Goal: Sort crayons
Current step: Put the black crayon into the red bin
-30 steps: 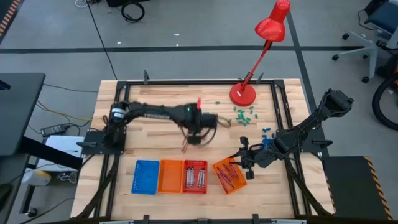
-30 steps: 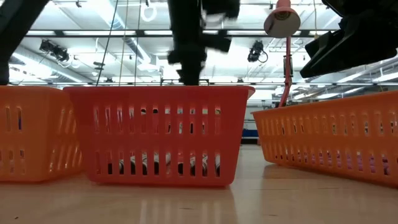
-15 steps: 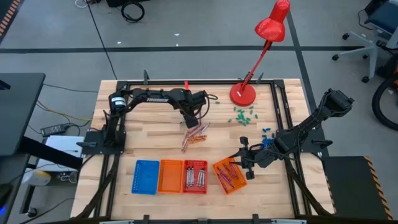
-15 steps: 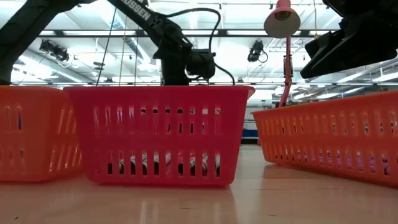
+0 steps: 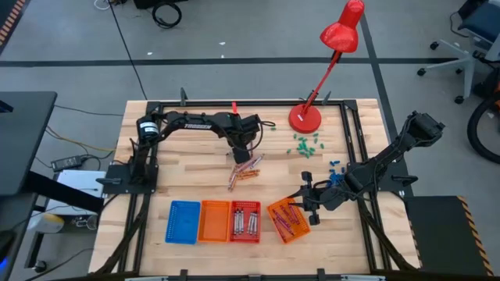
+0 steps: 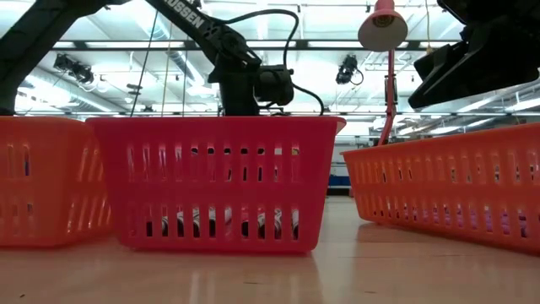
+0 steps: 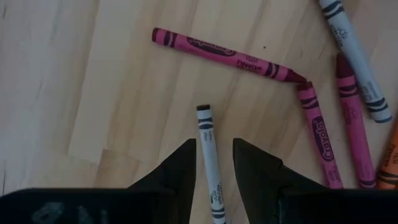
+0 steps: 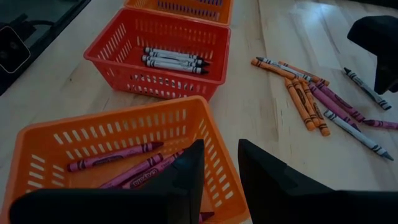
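Grey crayon (image 7: pixel 210 163) lies between lowered left pincer's (image 7: pixel 214 163) fingers.

Bare worktop (image 5: pixel 187 168) lies open left of the loose crayons (image 5: pixel 245 171); the basket row (image 5: pixel 215 222) blocks the near edge.

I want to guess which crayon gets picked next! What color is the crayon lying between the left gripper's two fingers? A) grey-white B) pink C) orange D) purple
A: in the left wrist view a grey-white crayon lies between the left gripper fingers, with the pink crayons farther off.
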Controlling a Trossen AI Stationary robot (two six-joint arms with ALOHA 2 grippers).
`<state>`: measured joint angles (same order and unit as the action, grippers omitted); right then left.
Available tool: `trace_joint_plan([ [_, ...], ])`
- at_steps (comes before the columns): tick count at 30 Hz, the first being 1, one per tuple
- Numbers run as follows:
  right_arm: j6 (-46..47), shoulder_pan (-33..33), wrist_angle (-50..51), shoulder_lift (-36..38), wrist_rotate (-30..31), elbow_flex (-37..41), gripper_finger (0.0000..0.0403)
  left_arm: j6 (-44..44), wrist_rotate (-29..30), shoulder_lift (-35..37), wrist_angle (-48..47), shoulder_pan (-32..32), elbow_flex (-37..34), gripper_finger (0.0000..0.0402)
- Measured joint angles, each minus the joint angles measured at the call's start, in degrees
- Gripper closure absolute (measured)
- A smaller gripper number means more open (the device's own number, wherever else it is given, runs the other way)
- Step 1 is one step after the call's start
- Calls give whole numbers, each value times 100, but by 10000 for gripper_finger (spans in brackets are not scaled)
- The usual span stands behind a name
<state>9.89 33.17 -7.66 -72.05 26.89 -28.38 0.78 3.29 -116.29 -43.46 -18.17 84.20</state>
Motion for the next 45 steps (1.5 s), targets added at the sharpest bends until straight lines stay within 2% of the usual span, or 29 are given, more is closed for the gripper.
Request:
trace_joint_plan([
  [14, 2, 2, 2, 0, -2, 0, 300, -293, 7, 63, 501, 44, -937, 287],
  [18, 4, 2, 0, 0, -2, 0, 300, -269, 53, 59, 519, 122, -953, 302],
  [27, 2, 2, 0, 0, -2, 0, 300, -254, 20, 48, 557, 166, -970, 382],
  [38, 2, 2, 2, 0, -2, 0, 300, -119, -76, 94, 407, 162, -699, 379],
  [45, 2, 2, 8, 0, -2, 0, 300, -120, -299, 446, 429, 182, -678, 379],
])
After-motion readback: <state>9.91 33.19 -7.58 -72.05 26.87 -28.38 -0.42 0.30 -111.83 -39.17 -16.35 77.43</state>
